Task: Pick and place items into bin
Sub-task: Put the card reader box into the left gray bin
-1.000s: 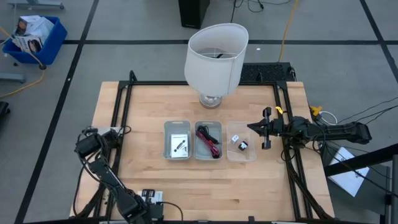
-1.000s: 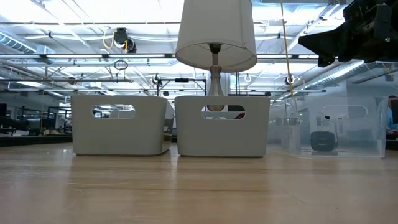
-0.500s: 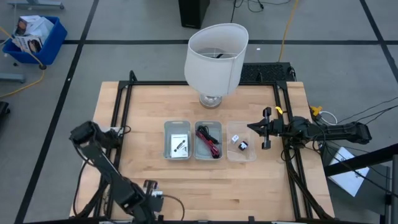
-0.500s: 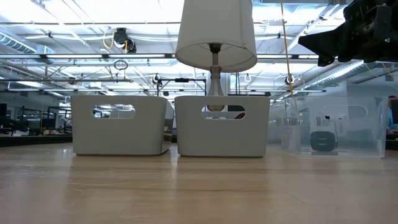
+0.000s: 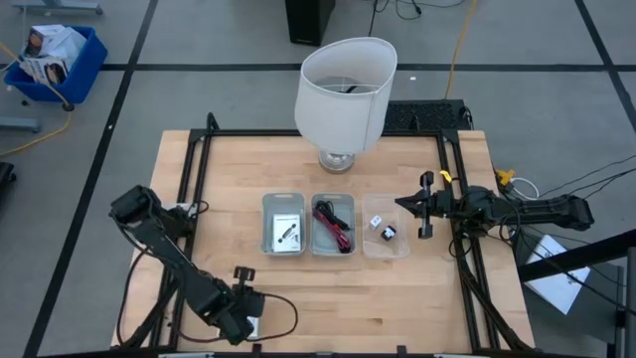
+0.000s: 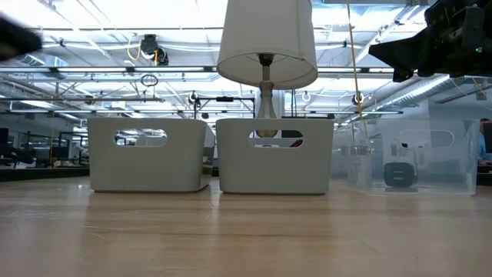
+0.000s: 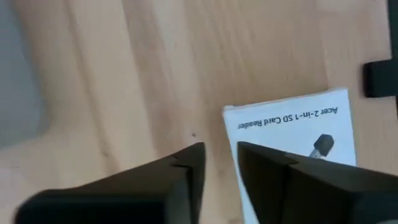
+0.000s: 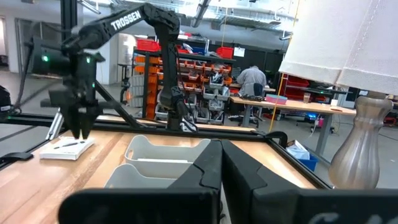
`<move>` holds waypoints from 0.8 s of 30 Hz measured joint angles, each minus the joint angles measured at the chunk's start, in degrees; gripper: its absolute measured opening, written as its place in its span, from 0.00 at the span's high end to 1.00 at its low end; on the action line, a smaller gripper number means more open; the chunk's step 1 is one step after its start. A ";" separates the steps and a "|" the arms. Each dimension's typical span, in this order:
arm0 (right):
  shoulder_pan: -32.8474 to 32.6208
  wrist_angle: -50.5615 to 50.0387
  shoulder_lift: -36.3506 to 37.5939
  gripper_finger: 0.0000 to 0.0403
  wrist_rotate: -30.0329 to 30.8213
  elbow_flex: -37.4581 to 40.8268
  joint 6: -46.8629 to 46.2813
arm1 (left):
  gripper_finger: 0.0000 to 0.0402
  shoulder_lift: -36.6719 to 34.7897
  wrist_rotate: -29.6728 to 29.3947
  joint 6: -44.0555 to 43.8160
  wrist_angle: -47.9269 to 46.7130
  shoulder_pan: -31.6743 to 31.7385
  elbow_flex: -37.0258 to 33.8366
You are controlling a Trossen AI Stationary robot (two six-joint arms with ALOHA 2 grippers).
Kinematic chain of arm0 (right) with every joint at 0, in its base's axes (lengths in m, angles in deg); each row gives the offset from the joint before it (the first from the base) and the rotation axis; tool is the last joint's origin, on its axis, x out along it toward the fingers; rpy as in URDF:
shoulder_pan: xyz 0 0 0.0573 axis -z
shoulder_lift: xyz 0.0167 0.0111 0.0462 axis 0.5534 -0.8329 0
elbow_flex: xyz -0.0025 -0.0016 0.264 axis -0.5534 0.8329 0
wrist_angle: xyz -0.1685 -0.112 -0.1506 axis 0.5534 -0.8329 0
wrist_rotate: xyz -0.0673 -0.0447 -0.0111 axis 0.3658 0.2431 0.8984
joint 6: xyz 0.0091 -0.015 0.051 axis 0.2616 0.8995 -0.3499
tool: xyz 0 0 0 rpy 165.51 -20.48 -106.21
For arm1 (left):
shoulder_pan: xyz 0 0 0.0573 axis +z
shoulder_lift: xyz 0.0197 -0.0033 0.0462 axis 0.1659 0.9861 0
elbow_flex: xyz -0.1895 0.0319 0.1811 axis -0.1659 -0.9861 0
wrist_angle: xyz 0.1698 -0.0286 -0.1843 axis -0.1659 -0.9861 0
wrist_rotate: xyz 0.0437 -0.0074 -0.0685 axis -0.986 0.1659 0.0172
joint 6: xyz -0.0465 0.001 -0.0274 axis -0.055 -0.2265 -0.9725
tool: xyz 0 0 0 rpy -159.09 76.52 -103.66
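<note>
A white square packet (image 7: 292,149), printed "SD Card Reader" with a dark part inside, lies flat on the table near its near edge (image 5: 255,322). My left gripper (image 7: 221,155) hangs over it, fingers pointing down and slightly open, astride the packet's edge without touching it. The right wrist view shows it (image 8: 81,132) just above the packet (image 8: 65,148). Another packet (image 5: 286,232) lies in the left grey bin (image 5: 283,199). Red and black cables (image 5: 336,231) lie in the middle bin. Small blocks (image 5: 383,229) sit in the clear bin (image 5: 401,246). My right gripper (image 5: 425,206) waits shut beside the clear bin.
The big white lampshade (image 5: 346,85) stands on its base behind the bins at the table's far side. A black frame (image 5: 194,189) runs along the table's edges. Bare wood lies between the bins and the near edge (image 5: 338,298).
My left arm has unfolded and risen at the table's left. Its gripper has moved a little toward the far edge and the right, ending over the packet near the near edge. The right arm has kept still.
</note>
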 joint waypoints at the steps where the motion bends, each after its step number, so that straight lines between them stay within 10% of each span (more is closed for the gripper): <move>1: -0.02 0.00 0.00 1.00 0.01 -0.01 0.00 | 0.72 0.01 1.21 -0.99 1.25 0.02 -1.38; 12: -0.01 -0.02 0.01 1.00 0.02 0.00 0.00 | 0.42 0.03 11.21 -8.05 5.12 0.02 -8.03; 24: -0.02 -0.04 0.00 1.00 -0.01 -0.01 0.00 | 0.58 -0.40 15.46 -11.96 13.58 0.46 -12.06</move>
